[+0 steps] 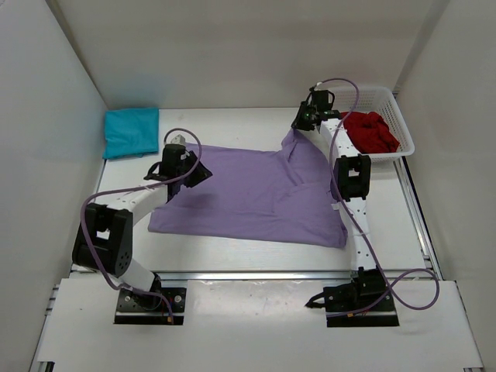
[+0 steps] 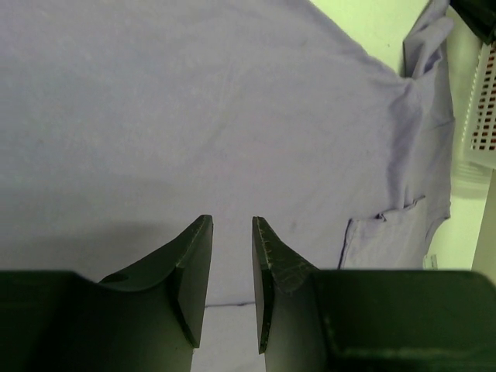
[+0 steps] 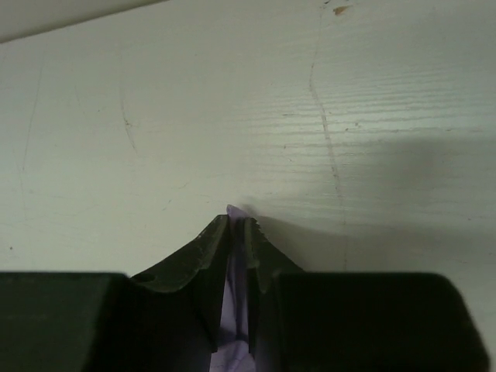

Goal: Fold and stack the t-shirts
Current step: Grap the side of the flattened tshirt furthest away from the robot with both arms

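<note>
1. The lavender t-shirt (image 1: 248,194) is spread mostly flat across the middle of the desk (image 1: 232,122). Its far right corner is raised off the surface in a small peak.
2. That raised corner is pinched by the right fingers (image 1: 302,122), which are closed almost completely. In the right wrist view a thin strip of lavender cloth is seen clamped between them, and bare desk is seen beyond.
3. The left fingers (image 1: 200,173) are held above the left part of the lavender t-shirt. They are parted by a moderate gap, and in the left wrist view nothing is seen gripped between them. Cloth is seen only below and beyond the tips, and the tips do not touch it.
4. The teal t-shirt (image 1: 130,132) is folded into a compact rectangle. It is placed in the far left corner of the desk, apart from the lavender t-shirt.
5. The dark red t-shirt (image 1: 370,130) is bunched up, unfolded, inside the white mesh basket (image 1: 387,97). The basket is set in the far right corner, just beside the right arm.
6. A few creases are seen along the right side of the lavender t-shirt. Its near right corner is laid close to the right arm.
</note>
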Robot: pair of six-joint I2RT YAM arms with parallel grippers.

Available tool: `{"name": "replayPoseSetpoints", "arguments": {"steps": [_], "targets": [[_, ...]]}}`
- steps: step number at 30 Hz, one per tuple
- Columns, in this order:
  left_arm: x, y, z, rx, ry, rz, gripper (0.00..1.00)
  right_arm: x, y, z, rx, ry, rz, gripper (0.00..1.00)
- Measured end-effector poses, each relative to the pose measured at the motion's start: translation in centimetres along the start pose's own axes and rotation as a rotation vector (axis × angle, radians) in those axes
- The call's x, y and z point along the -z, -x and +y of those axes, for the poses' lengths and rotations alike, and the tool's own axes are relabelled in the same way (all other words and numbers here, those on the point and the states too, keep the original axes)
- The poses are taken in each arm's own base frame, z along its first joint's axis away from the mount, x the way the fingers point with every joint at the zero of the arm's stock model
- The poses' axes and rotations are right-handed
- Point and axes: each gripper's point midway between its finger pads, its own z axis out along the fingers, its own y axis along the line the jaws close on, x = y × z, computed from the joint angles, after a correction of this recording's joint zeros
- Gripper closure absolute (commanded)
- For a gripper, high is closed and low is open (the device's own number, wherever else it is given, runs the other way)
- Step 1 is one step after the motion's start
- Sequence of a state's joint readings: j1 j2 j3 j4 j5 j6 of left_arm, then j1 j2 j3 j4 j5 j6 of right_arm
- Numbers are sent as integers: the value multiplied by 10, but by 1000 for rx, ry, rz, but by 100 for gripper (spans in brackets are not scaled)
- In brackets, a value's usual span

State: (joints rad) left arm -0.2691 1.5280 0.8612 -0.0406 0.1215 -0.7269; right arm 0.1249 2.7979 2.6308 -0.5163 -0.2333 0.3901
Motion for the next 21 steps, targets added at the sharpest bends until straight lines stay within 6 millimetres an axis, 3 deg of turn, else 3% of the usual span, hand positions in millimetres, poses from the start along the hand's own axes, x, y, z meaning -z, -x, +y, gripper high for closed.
{"name": "replayPoseSetpoints", "arguments": {"steps": [5,8,14,18,21], "targets": [[-3,18,7,8,28,-26,61,1,-1,-2,-2,-11,5,100],[-9,40,12,14,58,-59,61,4,-2,-4,0,-28,15,100],[-39,121,22,-62,211,-194,56,24,10,0,41,-32,28,99],[-75,175,27,-120,303,-246,55,51,21,7,72,-33,43,100],[-106,198,45,-145,365,-216,54,76,37,15,98,-40,29,100]]}}
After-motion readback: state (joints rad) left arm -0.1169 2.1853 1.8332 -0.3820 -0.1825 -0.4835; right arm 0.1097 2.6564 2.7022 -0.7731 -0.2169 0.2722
